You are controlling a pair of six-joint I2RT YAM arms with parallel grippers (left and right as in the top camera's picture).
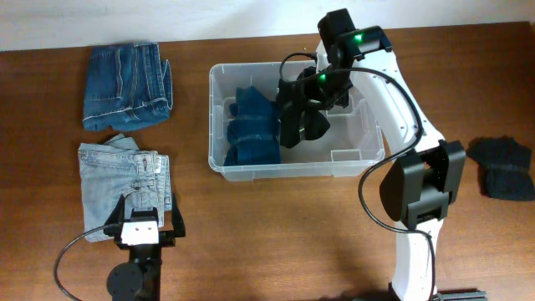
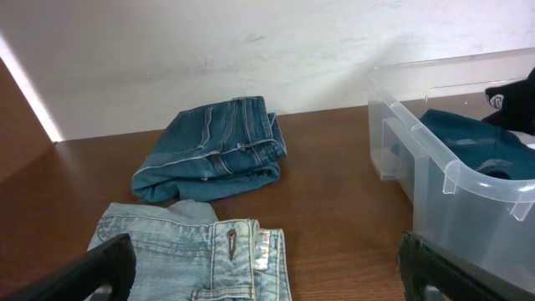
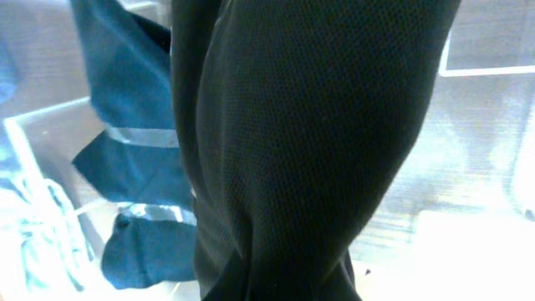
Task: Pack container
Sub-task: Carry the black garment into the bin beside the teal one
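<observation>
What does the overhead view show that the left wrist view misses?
Only overhead: a dark garment on the right side of the table, and the right gripper holding a black garment over the container; the left wrist view catches at most a black scrap there. Both: the pale wall behind the table, dark jeans, light jeans, the container with blue clothes inside, and the open left gripper.
</observation>
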